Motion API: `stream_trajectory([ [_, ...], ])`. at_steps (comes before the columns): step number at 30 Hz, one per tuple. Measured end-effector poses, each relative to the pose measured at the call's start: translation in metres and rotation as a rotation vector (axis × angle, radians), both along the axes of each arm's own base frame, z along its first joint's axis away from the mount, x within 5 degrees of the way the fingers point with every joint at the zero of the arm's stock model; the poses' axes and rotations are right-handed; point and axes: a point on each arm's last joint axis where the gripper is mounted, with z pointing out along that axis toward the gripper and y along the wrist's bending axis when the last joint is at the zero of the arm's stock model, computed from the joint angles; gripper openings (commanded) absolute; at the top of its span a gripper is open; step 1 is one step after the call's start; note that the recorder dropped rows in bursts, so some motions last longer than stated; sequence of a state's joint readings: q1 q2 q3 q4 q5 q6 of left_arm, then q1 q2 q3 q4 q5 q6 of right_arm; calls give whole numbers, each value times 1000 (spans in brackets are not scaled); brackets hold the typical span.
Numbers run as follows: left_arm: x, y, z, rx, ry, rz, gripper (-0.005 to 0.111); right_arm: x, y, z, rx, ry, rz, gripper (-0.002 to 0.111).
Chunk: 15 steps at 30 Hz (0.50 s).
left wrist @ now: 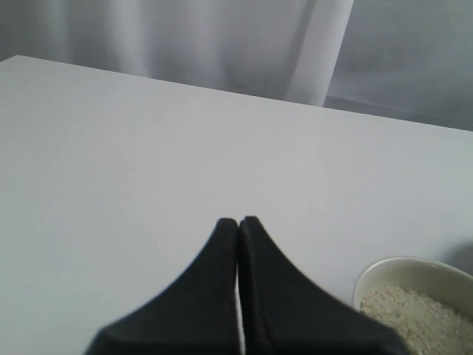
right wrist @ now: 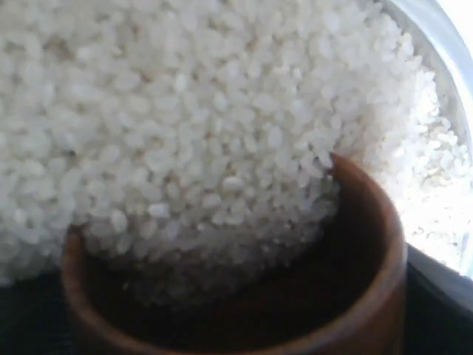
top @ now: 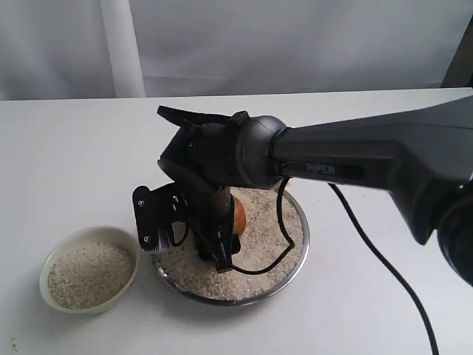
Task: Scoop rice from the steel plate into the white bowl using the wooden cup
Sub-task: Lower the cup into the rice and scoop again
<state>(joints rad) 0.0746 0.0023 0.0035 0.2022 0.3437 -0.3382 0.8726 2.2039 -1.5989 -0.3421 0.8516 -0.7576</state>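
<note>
White table [top: 74, 148], wooden cup [right wrist: 380, 244] in rice [right wrist: 185, 133]

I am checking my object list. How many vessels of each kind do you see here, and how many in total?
steel plate: 1
white bowl: 1
wooden cup: 1
Total: 3
</note>
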Motion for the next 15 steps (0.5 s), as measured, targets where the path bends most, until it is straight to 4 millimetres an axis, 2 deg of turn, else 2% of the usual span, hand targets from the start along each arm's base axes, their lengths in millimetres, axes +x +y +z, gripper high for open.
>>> stream_trajectory([
  [6, 0, 0, 0, 0, 0, 0, 0, 7, -7, 0, 59, 48, -77, 0],
  [15, 0, 0, 0, 0, 0, 0, 0, 11, -7, 0, 181, 121, -146, 0],
])
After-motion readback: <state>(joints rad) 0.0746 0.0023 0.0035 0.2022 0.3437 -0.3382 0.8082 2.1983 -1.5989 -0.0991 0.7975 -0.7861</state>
